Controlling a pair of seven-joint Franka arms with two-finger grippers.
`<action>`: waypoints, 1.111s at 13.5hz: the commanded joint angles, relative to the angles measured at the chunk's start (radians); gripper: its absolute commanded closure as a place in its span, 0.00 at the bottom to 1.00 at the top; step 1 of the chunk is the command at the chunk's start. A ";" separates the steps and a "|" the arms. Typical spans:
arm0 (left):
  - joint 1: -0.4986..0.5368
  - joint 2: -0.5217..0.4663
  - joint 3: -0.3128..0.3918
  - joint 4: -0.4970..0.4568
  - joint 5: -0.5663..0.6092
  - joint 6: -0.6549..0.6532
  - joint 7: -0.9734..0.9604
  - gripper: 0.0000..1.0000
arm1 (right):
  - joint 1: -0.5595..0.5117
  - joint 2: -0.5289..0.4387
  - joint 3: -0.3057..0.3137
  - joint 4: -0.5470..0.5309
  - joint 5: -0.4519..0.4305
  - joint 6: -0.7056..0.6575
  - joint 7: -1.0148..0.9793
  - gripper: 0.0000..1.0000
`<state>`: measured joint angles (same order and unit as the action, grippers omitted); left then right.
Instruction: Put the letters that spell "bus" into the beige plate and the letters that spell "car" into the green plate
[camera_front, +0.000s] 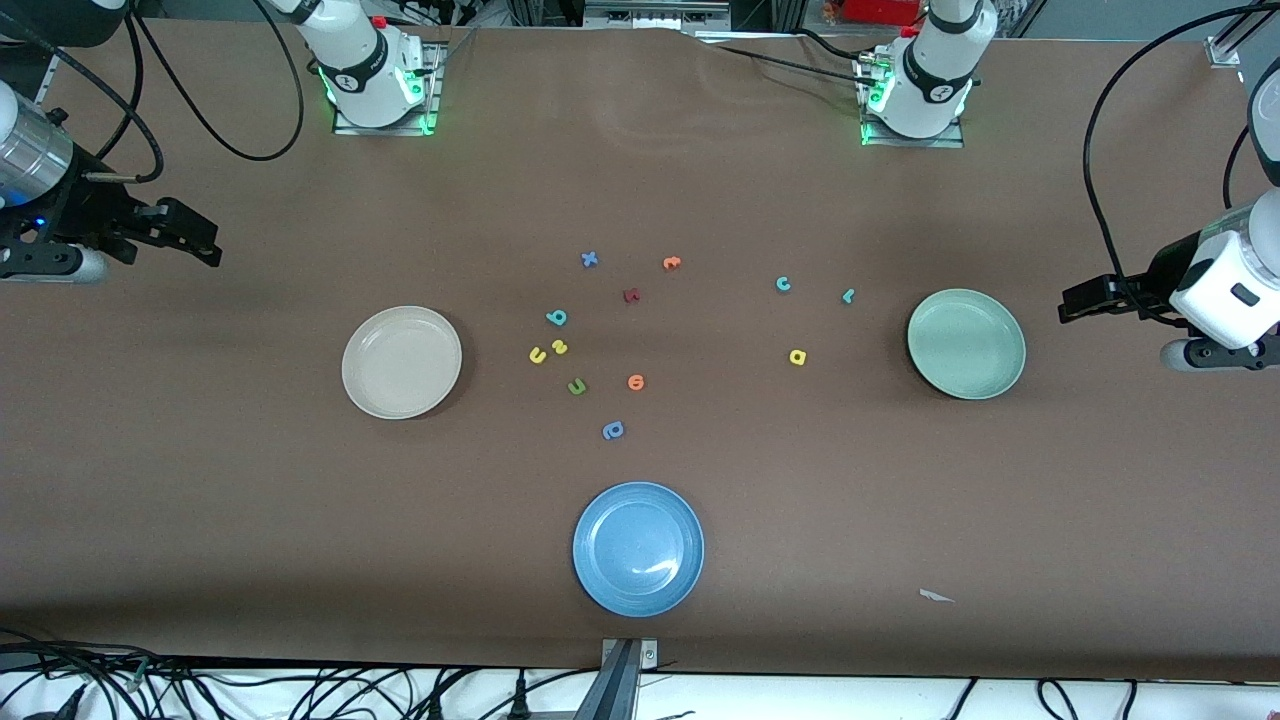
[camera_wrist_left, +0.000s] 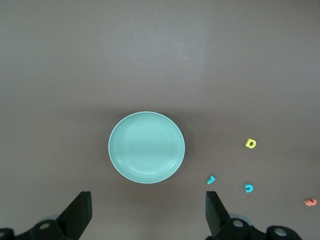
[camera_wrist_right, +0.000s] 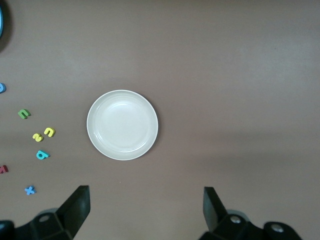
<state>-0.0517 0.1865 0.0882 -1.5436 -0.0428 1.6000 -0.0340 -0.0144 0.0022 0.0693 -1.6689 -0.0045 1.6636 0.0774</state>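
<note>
Nearest the front camera we see a round blue plate (camera_front: 638, 549), holding nothing. We use it as our landmark. Our left gripper (camera_front: 1075, 300) hangs at the left arm's end of the table, fingers spread wide and holding nothing; our right gripper (camera_front: 205, 240) waits likewise at the right arm's end, also wide.

Farther from the camera than the blue plate, toward the right arm's end, sits the round cream-beige plate (camera_front: 401, 362), bare inside. Toward the left arm's end sits the round mint-green plate (camera_front: 966, 343), also bare.

Between them, farther than the blue plate, the tiny foam letters lie flat on the brown table (camera_front: 200, 500): teal "b" (camera_front: 557, 318), yellow "u" (camera_front: 538, 355) and yellow "s" (camera_front: 559, 347) close together; teal "c" (camera_front: 783, 284), teal "r" (camera_front: 848, 295), yellow "a" (camera_front: 797, 357).
</note>
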 joint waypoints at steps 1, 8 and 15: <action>0.003 -0.004 0.001 -0.001 -0.015 -0.005 0.006 0.00 | -0.010 0.004 0.007 0.020 -0.002 -0.018 0.002 0.00; 0.003 -0.004 0.002 0.000 -0.015 -0.011 0.006 0.00 | -0.010 0.004 0.007 0.020 -0.002 -0.018 0.002 0.00; 0.003 -0.004 0.001 -0.001 -0.015 -0.011 0.008 0.00 | -0.009 0.004 0.009 0.008 -0.008 -0.019 0.001 0.00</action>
<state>-0.0517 0.1871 0.0882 -1.5436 -0.0428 1.5978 -0.0340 -0.0144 0.0032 0.0693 -1.6689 -0.0045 1.6618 0.0774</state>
